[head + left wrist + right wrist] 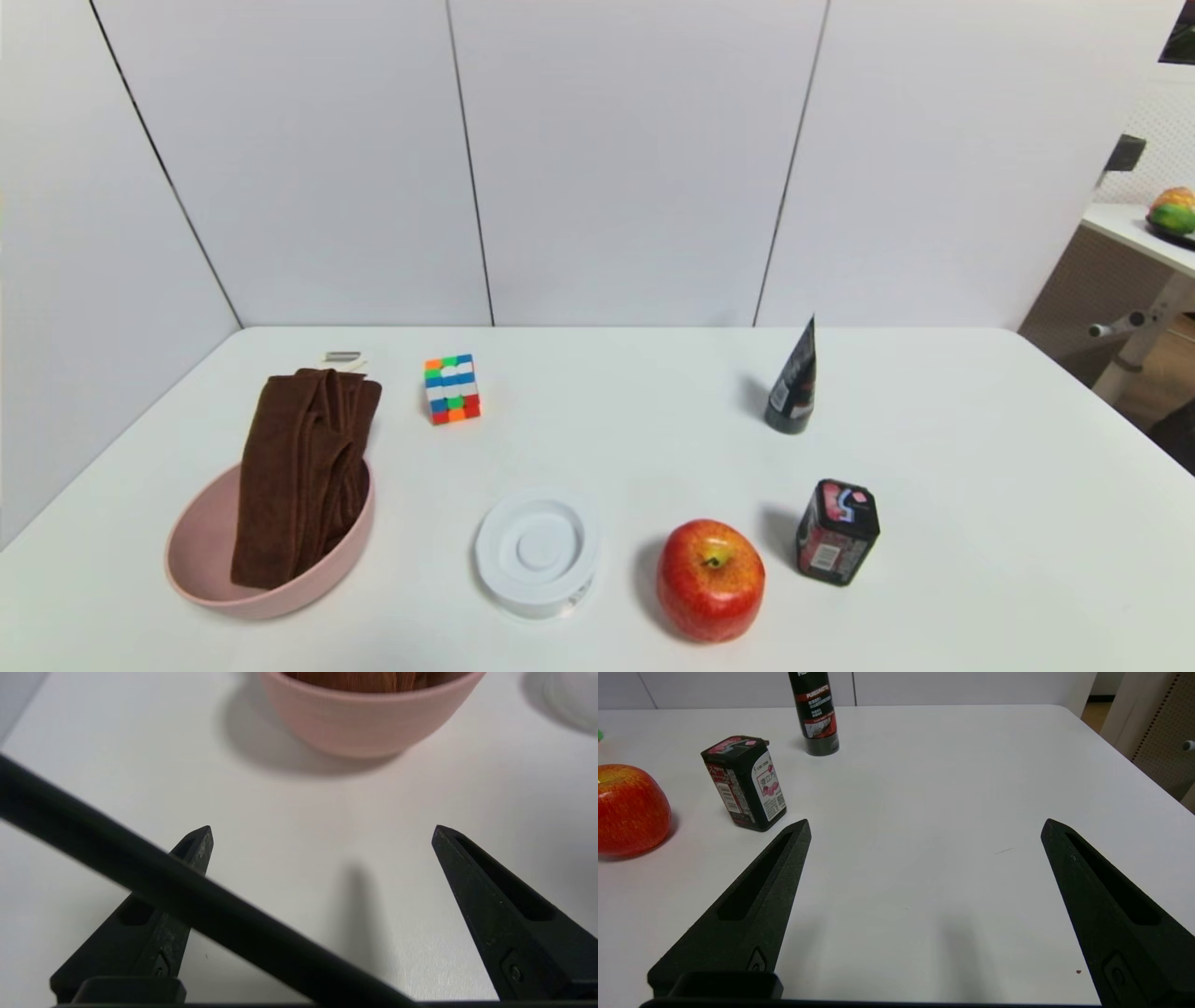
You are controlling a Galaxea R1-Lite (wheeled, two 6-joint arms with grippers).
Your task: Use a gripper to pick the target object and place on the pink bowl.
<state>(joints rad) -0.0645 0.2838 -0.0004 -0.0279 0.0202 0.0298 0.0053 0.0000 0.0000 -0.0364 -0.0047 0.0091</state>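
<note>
The brown towel (303,471) lies in the pink bowl (201,551), its far end draped over the bowl's back rim onto the white table (980,485). The left gripper (322,833) hangs just short of the bowl, fingers spread wide and holding nothing. The right gripper (924,828), likewise spread and empty, sits well to the right of the bowl, near the dark box (745,784).

a dark brown folded plush towel (303,471) is lying in the large pale-pink round bowl (201,551), overhanging its far rim.
</note>
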